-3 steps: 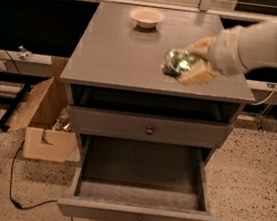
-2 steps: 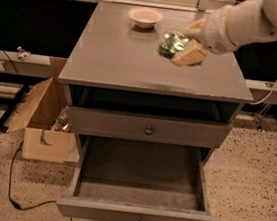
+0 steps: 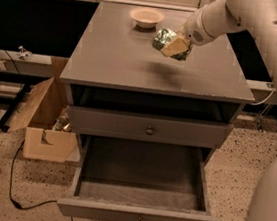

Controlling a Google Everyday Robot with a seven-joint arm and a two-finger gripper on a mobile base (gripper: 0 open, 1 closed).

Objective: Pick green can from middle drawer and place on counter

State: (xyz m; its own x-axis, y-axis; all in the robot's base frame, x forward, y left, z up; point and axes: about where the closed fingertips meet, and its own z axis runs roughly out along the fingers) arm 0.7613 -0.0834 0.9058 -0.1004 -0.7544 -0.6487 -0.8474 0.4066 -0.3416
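Note:
My gripper [image 3: 175, 45] is shut on the green can [image 3: 162, 37] and holds it tilted, a little above the back right part of the grey counter [image 3: 129, 61]. The can's shadow falls on the counter in front of it. The can is mottled green with a shiny end and lies partly behind a tan finger [image 3: 176, 47]. The white arm reaches in from the upper right. The middle drawer [image 3: 138, 215] is pulled wide open below, and its floor is bare.
A pale round bowl [image 3: 146, 17] stands at the back of the counter, just left of the can. A shut drawer with a round knob [image 3: 149, 130] sits above the open one. An open cardboard box [image 3: 41, 125] and a cable lie on the floor at left.
The arm has carried the can from over the counter's right front part toward the back and left, closer to the bowl. The drawers have not moved.

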